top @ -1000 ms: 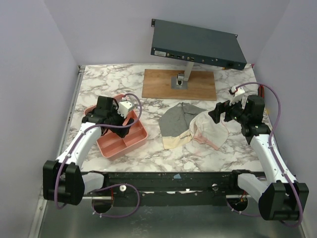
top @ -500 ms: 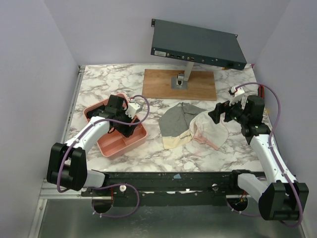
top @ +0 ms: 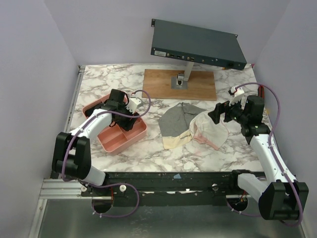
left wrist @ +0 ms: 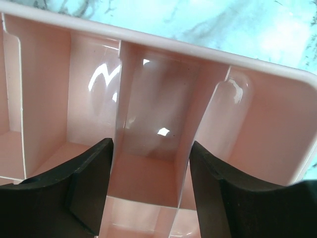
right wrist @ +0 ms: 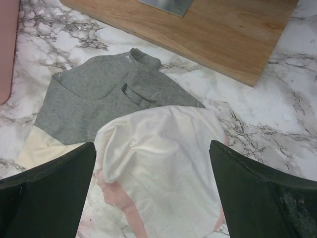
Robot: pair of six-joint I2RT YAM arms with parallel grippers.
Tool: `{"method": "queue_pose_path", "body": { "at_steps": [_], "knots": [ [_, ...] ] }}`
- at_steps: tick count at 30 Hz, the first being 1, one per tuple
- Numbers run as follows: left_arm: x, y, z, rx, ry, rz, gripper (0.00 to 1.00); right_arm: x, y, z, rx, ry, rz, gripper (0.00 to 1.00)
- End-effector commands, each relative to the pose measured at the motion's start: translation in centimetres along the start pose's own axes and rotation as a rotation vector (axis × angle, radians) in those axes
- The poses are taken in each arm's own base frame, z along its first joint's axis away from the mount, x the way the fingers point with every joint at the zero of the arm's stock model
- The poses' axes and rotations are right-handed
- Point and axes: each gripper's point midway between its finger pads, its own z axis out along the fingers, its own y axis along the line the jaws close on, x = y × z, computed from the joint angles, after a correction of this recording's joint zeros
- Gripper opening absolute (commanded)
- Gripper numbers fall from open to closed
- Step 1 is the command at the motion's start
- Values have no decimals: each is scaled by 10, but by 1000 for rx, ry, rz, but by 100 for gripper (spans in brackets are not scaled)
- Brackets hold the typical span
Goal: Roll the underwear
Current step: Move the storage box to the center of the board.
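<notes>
Two underwear items lie unrolled on marble table [top: 109,79], mid-right, near wooden board [top: 158,84]: grey pair [top: 174,123], and white pink-trimmed pair [top: 210,130] overlapping its right edge. Right gripper [top: 221,113] hovers above white pair, jaws spread wide, holding nothing. Left gripper [left wrist: 151,145] down inside pink tray [top: 116,141], jaws partly apart, straddling small compartment; contact with walls unclear.

item: underwear [top: 192,130] | look: grey panel with a cream band, white panel edged in pink (one garment or two, cannot tell) | state: unrolled, loosely spread, creased | pose: flat on the surface [top: 148,153], white lapping over grey | place: just short of the wooden board's [top: 179,84] near edge, not touching
</notes>
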Motion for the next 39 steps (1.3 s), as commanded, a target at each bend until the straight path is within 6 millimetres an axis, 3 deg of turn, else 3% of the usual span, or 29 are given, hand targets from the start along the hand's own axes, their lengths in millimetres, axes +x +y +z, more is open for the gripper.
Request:
{"method": "queue_pose_path", "body": {
  "at_steps": [1, 10, 19, 24, 32, 36, 39],
  "knots": [
    [-13, 26, 4, -41, 11, 96, 56, 11, 3, 2, -24, 24, -3, 100],
    [-23, 54, 19, -44, 70, 325, 53, 13, 0, 3, -14, 32, -1, 100],
    [-47, 121, 28, -102, 108, 287, 53, 16, -2, 5, -13, 42, 7, 100],
    [-36, 145, 29, -128, 157, 266, 55, 19, -2, 6, -19, 50, 13, 100],
    [-6, 128, 20, -113, 177, 243, 62, 43, -11, 7, -8, 189, -36, 100],
    [-13, 129, 6, -161, 137, 212, 72, 65, -2, 8, -77, 284, -48, 98],
    [-33, 126, -11, -175, 56, 176, 78, 72, 7, 8, -120, 313, -70, 97]
  ]
}}
